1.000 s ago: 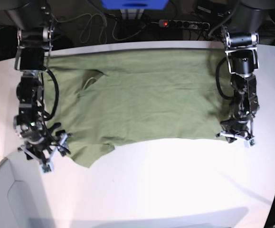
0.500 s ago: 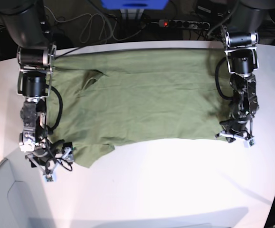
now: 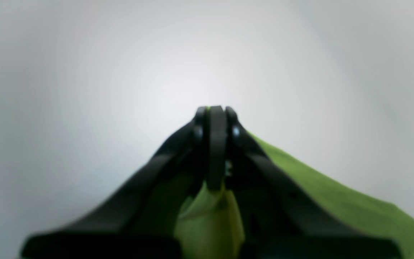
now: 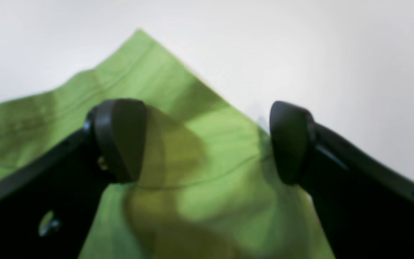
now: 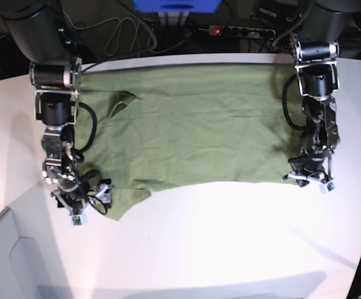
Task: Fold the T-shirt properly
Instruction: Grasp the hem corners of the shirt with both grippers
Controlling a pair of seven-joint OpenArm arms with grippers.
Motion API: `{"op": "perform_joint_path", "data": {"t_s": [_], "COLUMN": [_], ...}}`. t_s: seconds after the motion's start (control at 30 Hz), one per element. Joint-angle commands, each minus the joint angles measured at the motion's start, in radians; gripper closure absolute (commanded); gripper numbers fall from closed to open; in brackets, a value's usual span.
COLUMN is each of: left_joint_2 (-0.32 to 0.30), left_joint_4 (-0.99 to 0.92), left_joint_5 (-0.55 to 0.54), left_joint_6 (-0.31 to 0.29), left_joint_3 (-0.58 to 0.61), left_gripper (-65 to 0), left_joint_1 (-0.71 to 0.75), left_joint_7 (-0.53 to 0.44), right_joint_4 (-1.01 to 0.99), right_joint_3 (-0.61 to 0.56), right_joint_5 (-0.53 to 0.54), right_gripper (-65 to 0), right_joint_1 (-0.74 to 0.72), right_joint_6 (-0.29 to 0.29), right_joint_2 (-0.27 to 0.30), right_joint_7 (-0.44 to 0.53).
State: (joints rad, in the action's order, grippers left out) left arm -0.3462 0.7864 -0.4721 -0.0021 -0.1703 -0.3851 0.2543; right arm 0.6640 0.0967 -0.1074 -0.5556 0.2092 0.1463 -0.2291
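The olive-green T-shirt (image 5: 192, 128) lies spread flat across the far half of the white table (image 5: 230, 237). My left gripper (image 5: 310, 178) is at the shirt's near right corner. In the left wrist view it (image 3: 216, 112) is shut, with green cloth (image 3: 210, 219) pinched between the jaws. My right gripper (image 5: 91, 198) is at the shirt's near left corner. In the right wrist view it (image 4: 205, 144) is open, its fingers (image 4: 120, 140) straddling the cloth corner (image 4: 178, 108) just above it.
A power strip (image 5: 239, 30) with a red light, cables (image 5: 121, 31) and a blue box (image 5: 177, 5) lie behind the table's far edge. A grey panel (image 5: 5, 261) sits at the near left corner. Bare white table lies in front of the shirt.
My right arm has swung rightward, bringing its gripper from beside the shirt onto its near left corner. The left arm and the shirt have not moved.
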Motion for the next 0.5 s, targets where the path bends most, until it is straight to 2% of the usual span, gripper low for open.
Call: {"op": "perform_joint_path", "data": {"t_s": [0.0, 0.13, 0.47], "left_joint_2": [-0.007, -0.007, -0.007], "left_joint_4": [0.008, 0.006, 0.006], "left_joint_5": [0.005, 0.005, 0.005], "left_joint_6": [0.004, 0.004, 0.004], "left_joint_3": [0.001, 0.001, 0.001], "left_gripper": [0.0, 0.0, 0.0], "left_joint_1": [-0.012, -0.01, 0.004], "left_joint_7": [0.024, 0.024, 0.024], "right_joint_4": [0.012, 0.01, 0.006], "right_joint_3": [0.002, 0.001, 0.001], "right_joint_5": [0.008, 0.008, 0.007], "right_gripper": [-52.1, -52.1, -52.0], "right_joint_1": [-0.036, -0.039, -0.053], "right_joint_6": [0.005, 0.005, 0.005], "right_joint_2": [0.008, 0.002, -0.037], "right_joint_7": [0.047, 0.079, 0.079]}}
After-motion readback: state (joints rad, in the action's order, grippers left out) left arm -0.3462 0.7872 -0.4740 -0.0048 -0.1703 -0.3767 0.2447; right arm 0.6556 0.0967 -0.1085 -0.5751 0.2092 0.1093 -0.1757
